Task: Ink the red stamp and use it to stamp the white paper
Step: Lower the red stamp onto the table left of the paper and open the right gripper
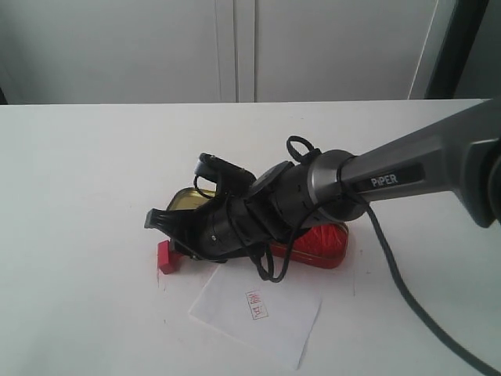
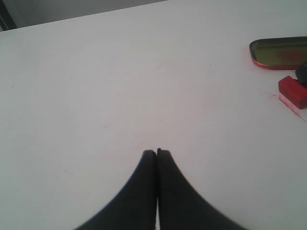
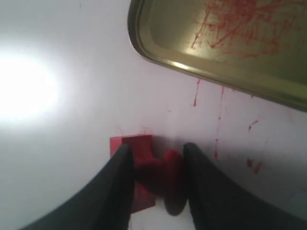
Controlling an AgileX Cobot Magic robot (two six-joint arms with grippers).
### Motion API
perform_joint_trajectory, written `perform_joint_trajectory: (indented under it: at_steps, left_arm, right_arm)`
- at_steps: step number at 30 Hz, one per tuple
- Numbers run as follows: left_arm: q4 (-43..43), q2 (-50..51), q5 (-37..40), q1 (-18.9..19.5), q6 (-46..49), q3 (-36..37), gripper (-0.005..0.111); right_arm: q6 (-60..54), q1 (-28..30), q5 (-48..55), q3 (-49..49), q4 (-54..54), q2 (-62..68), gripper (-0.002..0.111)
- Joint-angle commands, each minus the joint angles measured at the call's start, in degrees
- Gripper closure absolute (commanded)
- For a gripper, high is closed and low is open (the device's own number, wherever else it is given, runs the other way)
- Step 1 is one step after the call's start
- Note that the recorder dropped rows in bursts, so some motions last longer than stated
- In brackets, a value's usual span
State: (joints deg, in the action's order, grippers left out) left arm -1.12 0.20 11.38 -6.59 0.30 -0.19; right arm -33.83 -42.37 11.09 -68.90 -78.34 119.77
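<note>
The red stamp lies on its side on the table, left of the white paper, which bears a small red stamp mark. My right gripper reaches across from the right and stands open low over the stamp. The stamp's knob and block sit between its two fingers; one finger hides part of the block. The stamp also shows at the edge of the left wrist view. My left gripper is shut on nothing, over bare table; it is outside the exterior view.
A gold-coloured tin lid, smeared with red, lies just behind the stamp. The red ink tin sits behind the right arm. Red ink specks mark the table near the lid. A black cable trails over the table at right.
</note>
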Motion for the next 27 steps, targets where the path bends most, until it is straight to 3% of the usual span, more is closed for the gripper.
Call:
perform_joint_trajectory:
  at_steps: [1, 16, 27]
  left_arm:
    - [0.16, -0.20, -0.19, 0.16, 0.16, 0.19, 0.107]
    - [0.16, -0.20, -0.19, 0.16, 0.16, 0.19, 0.107]
    - [0.16, -0.20, -0.19, 0.16, 0.16, 0.19, 0.107]
  right_arm:
    - [-0.51, 0.20, -1.28, 0.47, 0.77, -0.30, 0.064]
    - [-0.51, 0.20, -2.03, 0.47, 0.77, -0.30, 0.051]
    - [-0.51, 0.20, -4.48, 0.47, 0.77, -1.53, 0.050]
